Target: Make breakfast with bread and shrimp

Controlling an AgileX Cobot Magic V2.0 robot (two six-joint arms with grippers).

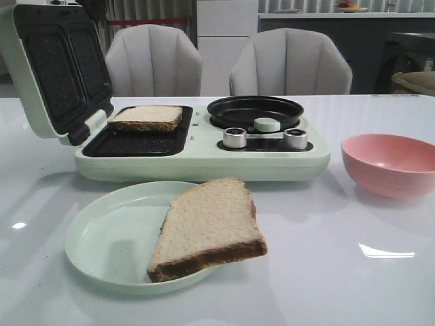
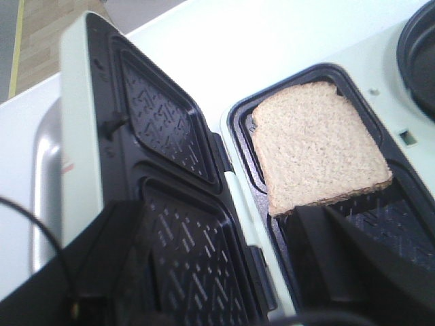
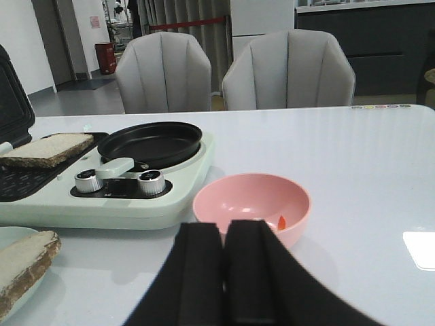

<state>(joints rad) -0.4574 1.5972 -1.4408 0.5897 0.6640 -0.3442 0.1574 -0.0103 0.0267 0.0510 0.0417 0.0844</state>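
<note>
On the white counter (image 1: 380, 285) the open sandwich maker (image 1: 204, 159) holds one bread slice (image 1: 145, 117) on its left grill plate; the other slice (image 1: 207, 227) lies on the green plate (image 1: 95, 238), overhanging the rim. The pink bowl (image 3: 251, 204) is held by its near rim in the right jaws (image 3: 228, 272); a sliver of shrimp (image 3: 281, 222) shows inside, its long axis hidden. Left jaws' state: partly open, empty. No readable writing.

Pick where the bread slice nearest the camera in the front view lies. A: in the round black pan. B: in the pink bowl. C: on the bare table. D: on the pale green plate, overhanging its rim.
D: the bread slice rests on the plate, one corner jutting past the rim.
</note>
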